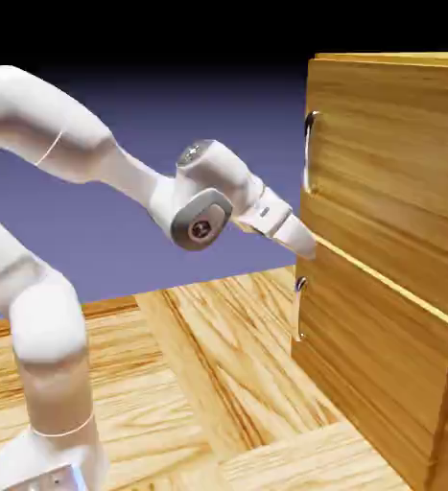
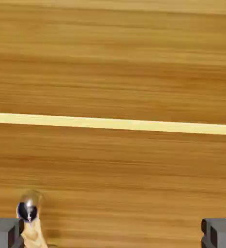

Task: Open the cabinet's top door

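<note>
behind everything hangs a plain blue-violet backdrop (image 1: 170, 86), dark toward the top, and below it lies a wooden table (image 1: 218, 384) with strong light grain.

on the right side of the exterior view stands the cabinet (image 1: 400, 316), a big box of light-brown wood that reaches up almost to the upper edge. its front has two panels, one above the other. the top door (image 1: 390, 153) is the upper panel and it looks shut, flat with the front; a pale line marks the seam under it. the lower panel (image 1: 381, 364) sits below this seam.

the white arm (image 1: 45, 316) rises from the lower left, bends high and reaches to the right. its gripper (image 1: 302, 240) points toward the cabinet front, just near the seam between the two panels. whether it touches the wood, i cannot tell.

in the hand view the wood fills the whole picture, with the pale seam across the middle. the two grey fingertips (image 2: 6, 232) stand far apart at the bottom corners, spread wide, with nothing between them.

the top handle (image 1: 309, 151) is a small curved silver bar, upright, near the door's left edge, above the gripper. the lower handle (image 1: 299, 309) is below the gripper.
</note>
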